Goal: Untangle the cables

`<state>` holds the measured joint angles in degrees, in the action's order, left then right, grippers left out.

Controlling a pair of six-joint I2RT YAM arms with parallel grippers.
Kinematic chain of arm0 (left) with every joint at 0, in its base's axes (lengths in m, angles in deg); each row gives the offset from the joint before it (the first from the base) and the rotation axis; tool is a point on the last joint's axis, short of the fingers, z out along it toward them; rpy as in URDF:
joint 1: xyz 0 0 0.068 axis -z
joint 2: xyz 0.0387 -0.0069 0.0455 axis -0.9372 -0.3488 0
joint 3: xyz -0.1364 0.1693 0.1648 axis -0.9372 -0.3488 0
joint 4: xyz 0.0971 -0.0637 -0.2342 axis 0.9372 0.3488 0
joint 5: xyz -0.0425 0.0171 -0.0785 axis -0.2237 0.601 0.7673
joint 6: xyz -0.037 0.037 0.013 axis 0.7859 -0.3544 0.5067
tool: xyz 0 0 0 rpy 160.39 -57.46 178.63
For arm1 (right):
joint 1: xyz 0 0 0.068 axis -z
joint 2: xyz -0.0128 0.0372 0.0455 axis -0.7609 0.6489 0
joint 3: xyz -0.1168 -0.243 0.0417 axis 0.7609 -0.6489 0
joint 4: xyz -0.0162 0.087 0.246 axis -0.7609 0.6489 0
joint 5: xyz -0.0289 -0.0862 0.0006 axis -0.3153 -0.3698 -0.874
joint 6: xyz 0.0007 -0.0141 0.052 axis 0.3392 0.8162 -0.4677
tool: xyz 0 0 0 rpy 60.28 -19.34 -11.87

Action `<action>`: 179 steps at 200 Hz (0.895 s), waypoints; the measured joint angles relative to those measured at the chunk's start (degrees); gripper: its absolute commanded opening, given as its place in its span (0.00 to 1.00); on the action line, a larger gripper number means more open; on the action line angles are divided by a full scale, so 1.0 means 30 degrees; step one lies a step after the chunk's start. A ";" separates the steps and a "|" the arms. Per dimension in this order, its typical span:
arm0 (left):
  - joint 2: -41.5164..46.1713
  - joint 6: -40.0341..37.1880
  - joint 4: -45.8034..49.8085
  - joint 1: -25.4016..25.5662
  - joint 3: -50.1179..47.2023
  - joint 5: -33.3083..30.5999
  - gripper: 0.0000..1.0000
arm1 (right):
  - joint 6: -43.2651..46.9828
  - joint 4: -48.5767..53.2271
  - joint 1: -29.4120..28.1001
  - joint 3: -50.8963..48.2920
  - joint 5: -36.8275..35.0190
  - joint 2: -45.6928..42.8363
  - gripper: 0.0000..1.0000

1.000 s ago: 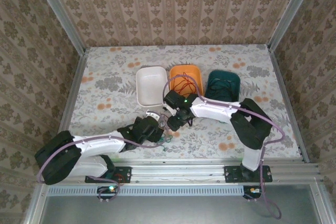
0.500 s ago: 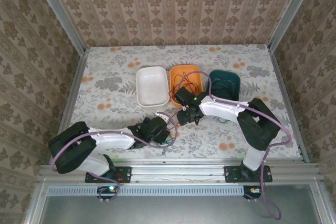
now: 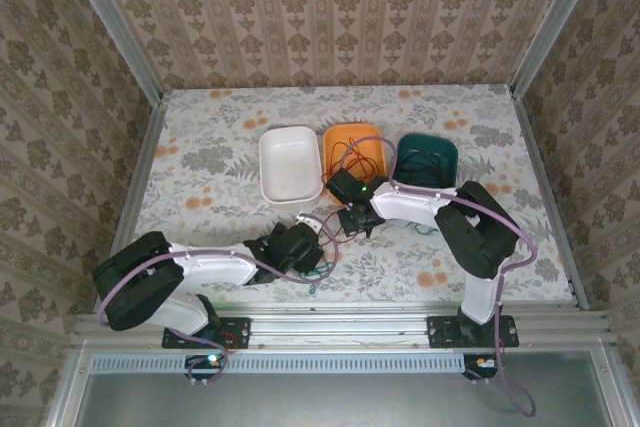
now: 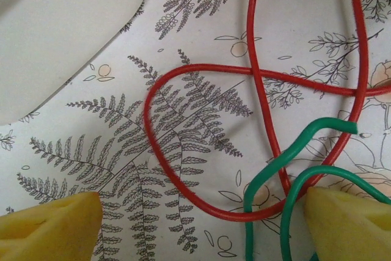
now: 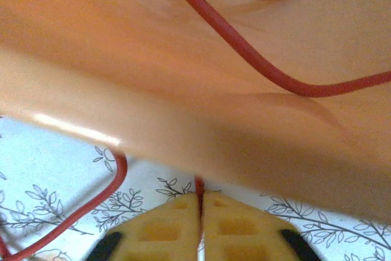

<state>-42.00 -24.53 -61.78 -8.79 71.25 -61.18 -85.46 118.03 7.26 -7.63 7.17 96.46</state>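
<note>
The red cable (image 4: 253,73) lies in a crossed loop on the worktop (image 3: 210,162). In the left wrist view the green cable (image 4: 330,124) curls across its lower side at 4 o'clock. More red strand sits inside the orange bin (image 5: 183,90).

The right pincer (image 5: 200,212) is pressed closed just below the bin's near wall. A sliver of red shows in the seam of its pads, so it seems to have the red strand pinched. The left pincer (image 4: 201,224) hangs wide over the loop, a pad to either side, gripping nothing.

The step in hand looks like drawing the red free of the green. To do it well, the right should pull slowly toward 12 o'clock, up over the bin rim. Meanwhile the left should come down on the green alone, where it runs apart from the red, and pin it. Closing at a crossing would catch both and tighten the tangle. A strand dragging on the rim could also tip the bin.

For room, the white bin (image 4: 55,29) stands near at 12 o'clock of the left pincer, and the teal bin (image 3: 440,152) at 2 o'clock of the right. The two wrists sit close together in the top view. Open worktop lies at 9 and 3 o'clock, bounded by the papered walls (image 3: 60,147) and, at 6, the metal rail (image 3: 340,319).
</note>
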 measured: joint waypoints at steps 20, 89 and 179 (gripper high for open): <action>0.0000 0.0000 0.0000 0.0000 0.0000 -0.0182 0.91 | -0.0335 -0.0517 0.0007 -0.0656 0.0044 -0.0488 0.00; 0.0146 -0.0007 -0.0036 0.0226 -0.0036 -0.0517 0.96 | -0.0248 -0.0576 -0.0124 -0.1617 -0.0022 -0.6331 0.00; 0.0146 -0.0058 -0.0299 0.0495 -0.0248 -0.0852 0.98 | 0.2375 -0.0146 0.1290 0.4430 -0.3636 -0.9012 0.00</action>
<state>-41.56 -24.71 -62.67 -7.31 70.51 -63.73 -78.33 117.59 11.13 5.66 -3.74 69.43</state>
